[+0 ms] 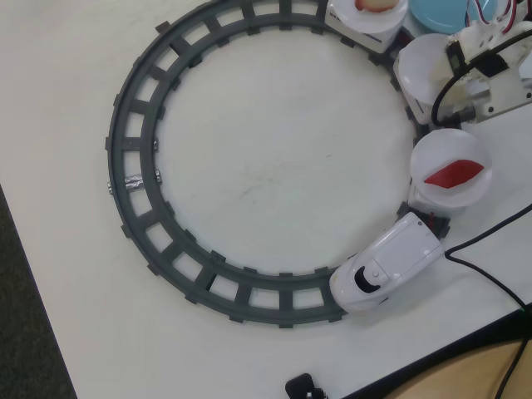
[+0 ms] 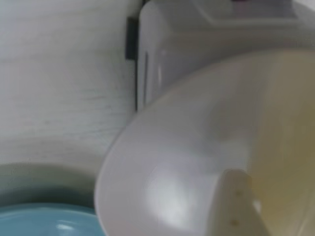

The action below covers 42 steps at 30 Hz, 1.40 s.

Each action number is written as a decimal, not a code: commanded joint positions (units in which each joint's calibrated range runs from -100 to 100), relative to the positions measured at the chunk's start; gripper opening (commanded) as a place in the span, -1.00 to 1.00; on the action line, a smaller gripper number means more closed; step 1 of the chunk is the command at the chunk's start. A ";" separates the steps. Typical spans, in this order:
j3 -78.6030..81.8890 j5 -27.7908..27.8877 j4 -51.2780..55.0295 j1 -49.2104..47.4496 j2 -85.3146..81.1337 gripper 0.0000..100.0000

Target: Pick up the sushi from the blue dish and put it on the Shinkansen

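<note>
Placement looks like the step in hand: in the overhead view the gripper [image 1: 474, 62] hangs at the upper right over the middle white plate [image 1: 422, 62] of the Shinkansen [image 1: 387, 274], just below the blue dish [image 1: 440, 12]. Whether its fingers are apart or clamped, I cannot tell. The sushi is not clearly visible; a pale blurred shape [image 2: 231, 206] low in the wrist view may be it. Next would be a gentle release over the plate. The surface [image 1: 266, 158] is plain white, its dark edge at lower right.

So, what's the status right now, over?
Gripper low over a white plate of the Shinkansen, jaws unreadable. Sushi for that plate not clearly seen. Blue dish alongside.
</note>
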 commanded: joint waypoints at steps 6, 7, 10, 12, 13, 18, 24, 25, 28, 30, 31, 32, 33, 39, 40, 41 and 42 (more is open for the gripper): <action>-0.45 -0.66 3.30 -0.02 -1.33 -0.92; -0.45 -0.66 4.24 -0.02 -1.33 -0.89; -0.27 -0.66 5.96 -0.02 -1.42 -0.76; -0.27 -0.66 6.98 -0.11 -1.42 -0.68; -0.45 -0.66 7.32 -0.37 -1.42 -0.65; -0.98 -0.72 8.35 -0.64 -1.58 -0.50; -1.52 -0.98 8.35 -0.64 -6.43 -0.40; -2.51 -2.03 8.27 -0.73 -8.18 -0.40; -7.81 -8.00 7.92 -0.73 -13.02 -0.41; -10.95 -12.88 7.92 -0.46 -16.03 -0.41; -11.94 -15.45 8.01 -0.11 -17.70 -0.41; -12.21 -18.23 8.09 0.07 -19.54 -0.41; -12.21 -20.96 8.18 0.86 -21.37 -0.41; -4.66 -35.43 8.01 14.50 -36.49 -0.42; -1.97 -36.37 8.09 17.05 -39.66 -0.42; 1.26 -36.58 8.35 19.61 -43.17 -0.42; 5.48 -36.43 8.35 22.07 -46.43 -0.42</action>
